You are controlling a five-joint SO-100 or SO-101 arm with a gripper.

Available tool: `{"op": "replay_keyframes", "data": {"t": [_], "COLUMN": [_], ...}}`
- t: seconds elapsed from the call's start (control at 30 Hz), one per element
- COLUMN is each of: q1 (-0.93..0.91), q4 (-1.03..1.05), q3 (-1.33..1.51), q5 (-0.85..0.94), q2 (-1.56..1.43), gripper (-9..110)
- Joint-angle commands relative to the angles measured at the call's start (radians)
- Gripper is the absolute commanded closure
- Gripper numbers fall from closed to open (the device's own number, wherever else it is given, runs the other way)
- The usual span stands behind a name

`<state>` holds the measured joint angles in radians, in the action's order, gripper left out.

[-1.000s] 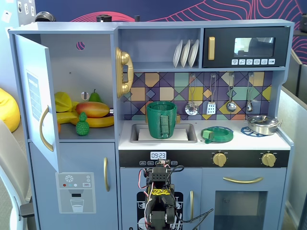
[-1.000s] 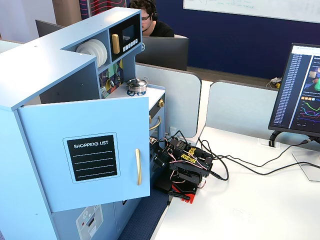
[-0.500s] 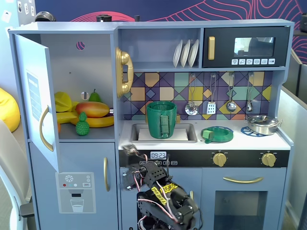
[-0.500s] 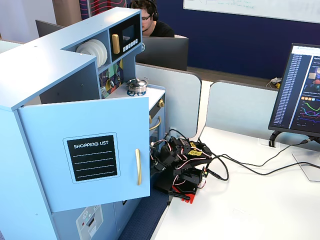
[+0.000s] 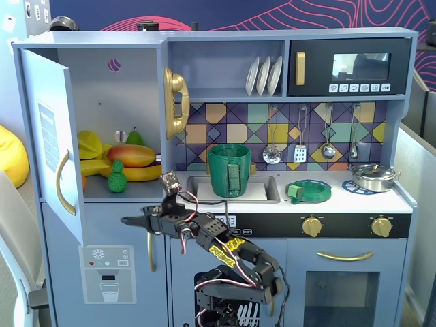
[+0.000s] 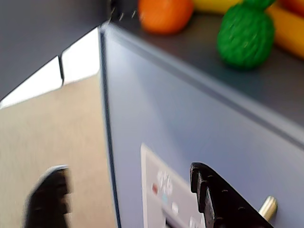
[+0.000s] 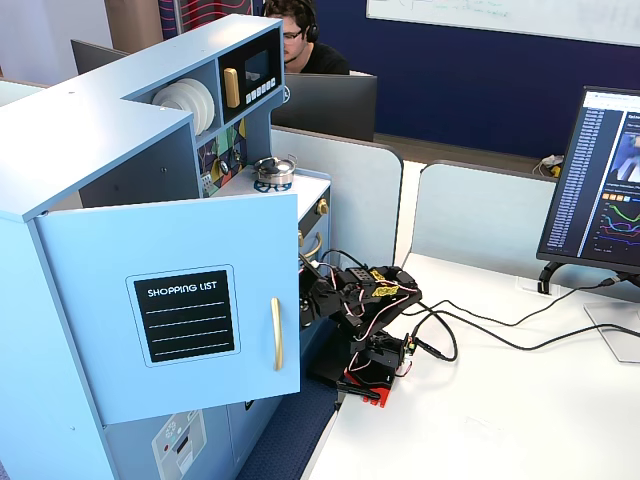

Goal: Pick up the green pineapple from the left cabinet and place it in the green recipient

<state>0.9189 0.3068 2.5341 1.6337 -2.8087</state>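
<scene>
The green pineapple (image 5: 117, 177) stands upright at the front of the shelf in the left cabinet (image 5: 102, 95), whose door (image 5: 44, 136) hangs open. It also shows in the wrist view (image 6: 246, 35), at the top right. My gripper (image 5: 129, 221) is open and empty, pointing left in front of the cupboard face just below that shelf. In the wrist view the gripper (image 6: 128, 187) has its jaws wide apart, below and left of the pineapple. The dark green pot (image 5: 229, 169) stands in the sink. In a fixed view the open door (image 7: 170, 300) hides my gripper.
A mango (image 5: 131, 155), bananas (image 5: 146, 172), a green pear (image 5: 135, 137) and an orange fruit (image 6: 165, 14) share the shelf. A flat green-blue dish (image 5: 308, 191) and a pan (image 5: 373, 176) sit on the counter. The dispenser panel (image 5: 107, 272) is below my gripper.
</scene>
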Motion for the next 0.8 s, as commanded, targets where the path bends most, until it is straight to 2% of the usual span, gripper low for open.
{"op": "replay_keyframes", "data": {"t": [0.0, 0.3, 0.77], "q1": [-0.038, -0.14, -0.204], "q4": [-0.149, -0.253, -0.351], "q3": [-0.106, -0.273, -0.581], "q5": [-0.044, -0.066, -0.055], "q2": [0.115, 0.417, 0.759], "gripper": [64, 51, 49]}}
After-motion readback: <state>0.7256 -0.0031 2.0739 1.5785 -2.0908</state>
